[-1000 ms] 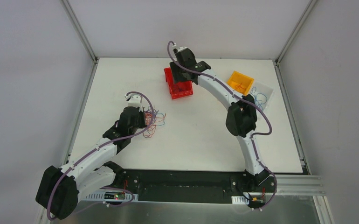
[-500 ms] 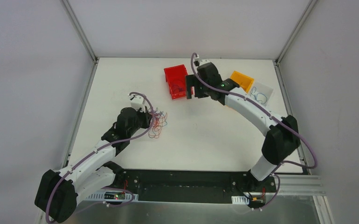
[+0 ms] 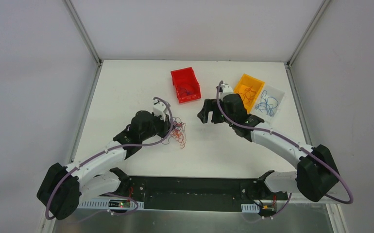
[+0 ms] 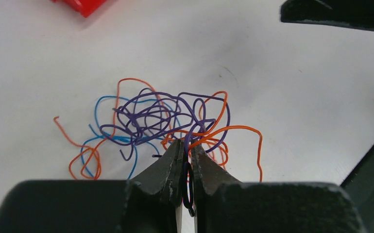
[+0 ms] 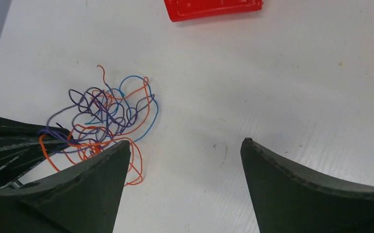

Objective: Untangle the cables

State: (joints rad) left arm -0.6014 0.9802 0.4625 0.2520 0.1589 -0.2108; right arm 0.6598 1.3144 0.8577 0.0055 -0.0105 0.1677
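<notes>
The left gripper [image 4: 185, 149] pinches one dark purple strand of the thin cables [image 4: 148, 119], a red-orange, blue and purple tangle hanging over the flat white table [image 4: 297, 97]. The right gripper [image 5: 186, 142] hangs near it, fingers spread wide.

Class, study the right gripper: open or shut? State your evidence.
Open. In its wrist view the right gripper shows jaws standing wide apart, with nothing held between them.
</notes>
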